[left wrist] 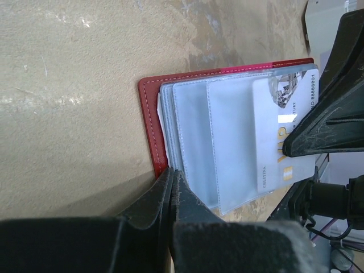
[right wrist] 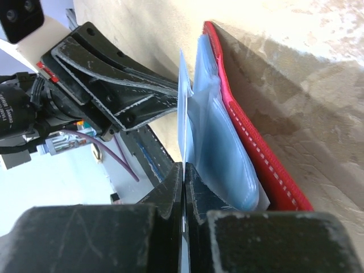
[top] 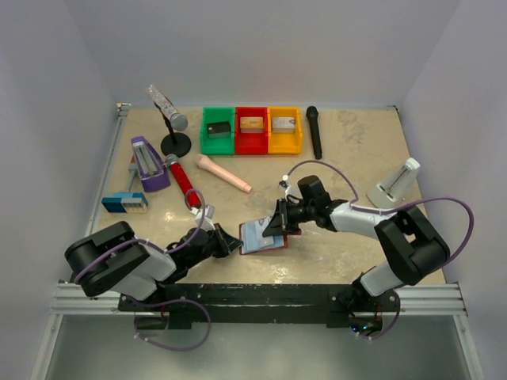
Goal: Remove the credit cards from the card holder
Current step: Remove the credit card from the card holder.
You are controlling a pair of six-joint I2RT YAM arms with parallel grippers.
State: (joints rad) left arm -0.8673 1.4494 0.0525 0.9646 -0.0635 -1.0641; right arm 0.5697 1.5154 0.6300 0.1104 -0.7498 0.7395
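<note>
Robotics lab bench (top: 356,134), white enclosure walls (top: 261,47), aluminium mounting rail (top: 444,294)

The card holder (left wrist: 149,122) looks like smooth stitched leather, its pockets (left wrist: 193,142) glossy clear plastic, the table (left wrist: 68,85) slightly shiny.

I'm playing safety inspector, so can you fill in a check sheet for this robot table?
Surface: beige marbled table.
Job's things: red card holder lying open; silvery credit card sticking out of a pocket.
Clutter: three colour bins, black microphone, red microphone, purple gadget.
Grippers: left gripper fingers shut on the holder's edge; right gripper fingers shut on the credit card.
Cables: purple cables loop off both arms.
Surroundings: plain pale walls.
</note>
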